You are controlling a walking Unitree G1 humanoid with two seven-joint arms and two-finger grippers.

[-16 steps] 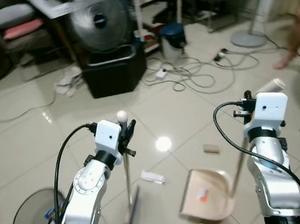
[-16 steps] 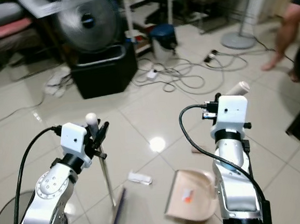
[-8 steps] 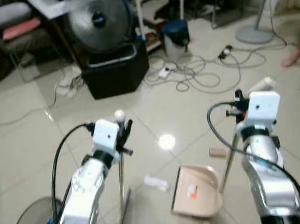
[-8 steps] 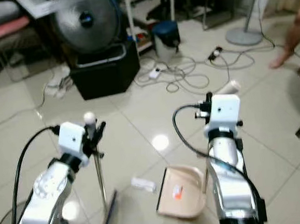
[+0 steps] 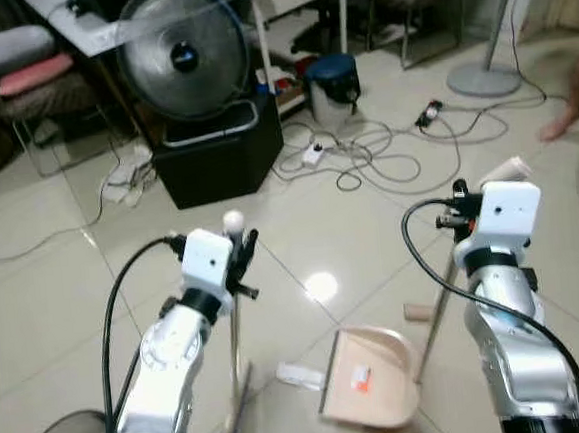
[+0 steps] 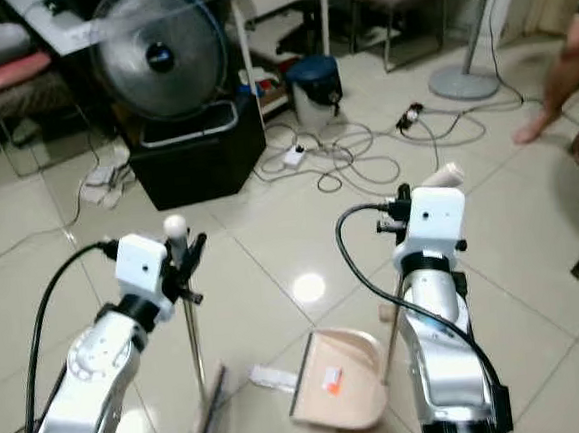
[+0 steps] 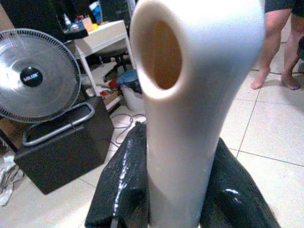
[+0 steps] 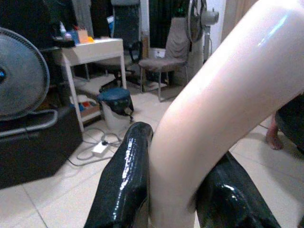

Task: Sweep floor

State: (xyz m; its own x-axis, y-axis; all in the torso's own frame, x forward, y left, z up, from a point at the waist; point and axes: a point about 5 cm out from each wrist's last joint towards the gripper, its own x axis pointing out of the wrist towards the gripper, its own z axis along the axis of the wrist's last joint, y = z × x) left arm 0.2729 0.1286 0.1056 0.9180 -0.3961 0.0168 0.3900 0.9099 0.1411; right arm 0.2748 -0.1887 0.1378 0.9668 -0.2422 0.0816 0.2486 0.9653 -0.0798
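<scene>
From the head camera, the left gripper (image 5: 240,252) pinched the upright broom (image 5: 236,351) handle; the right gripper (image 5: 460,195) pinched the dustpan (image 5: 368,391) handle, pan on the floor (image 5: 35,297) beside white litter (image 5: 300,378). Both wrist views showed fingers (image 7: 121,185) clamping cream handles.
</scene>
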